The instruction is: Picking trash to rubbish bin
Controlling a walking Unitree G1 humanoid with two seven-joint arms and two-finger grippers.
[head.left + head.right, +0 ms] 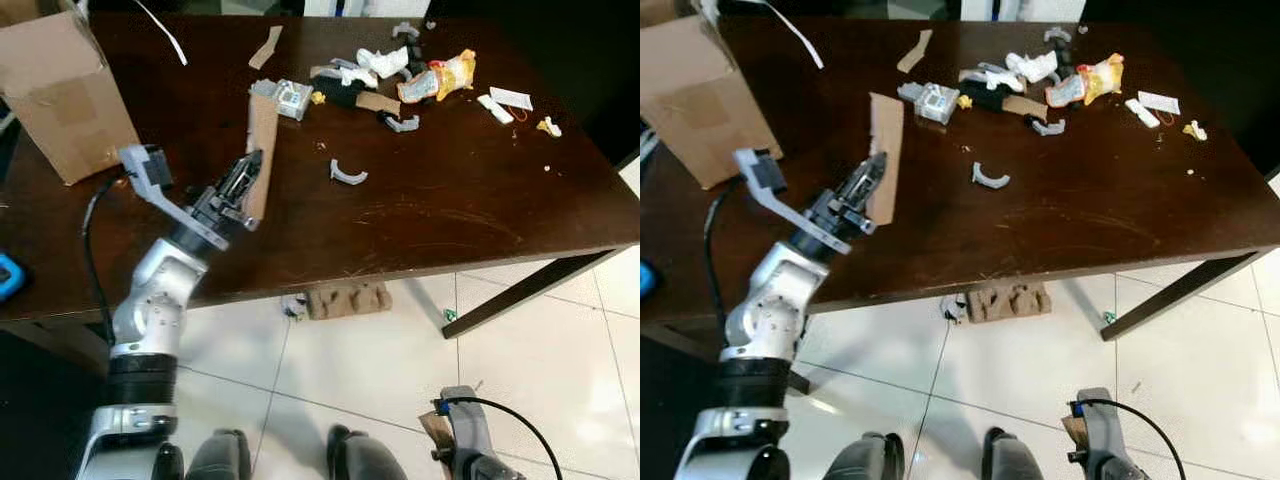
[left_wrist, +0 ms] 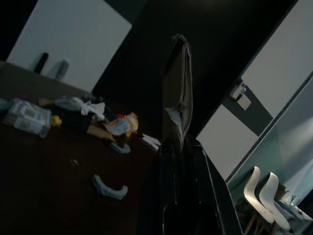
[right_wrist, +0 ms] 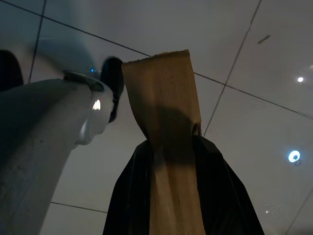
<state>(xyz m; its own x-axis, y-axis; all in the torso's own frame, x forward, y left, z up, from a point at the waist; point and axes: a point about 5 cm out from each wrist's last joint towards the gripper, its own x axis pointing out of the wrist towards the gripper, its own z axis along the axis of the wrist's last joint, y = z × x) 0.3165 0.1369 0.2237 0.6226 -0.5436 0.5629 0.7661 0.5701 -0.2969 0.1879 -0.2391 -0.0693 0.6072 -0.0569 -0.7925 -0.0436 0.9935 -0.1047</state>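
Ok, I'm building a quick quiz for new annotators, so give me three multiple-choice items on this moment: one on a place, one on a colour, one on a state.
1. Where is the cardboard box?
A. On the table's far left corner
B. On the floor tiles
C. Beside the snack packet

2. What colour is the table?
A. White
B. Dark brown
C. Green

3. What is the left tool doing?
A. Hanging open over the floor
B. Shut on the long cardboard strip
C. Pressing on the box

Answers:
1. A: the box stands at the table's far left, away from the trash pile.
2. B: the tabletop is dark brown in both eye views.
3. B: the left wrist view shows the strip clamped between the fingers.
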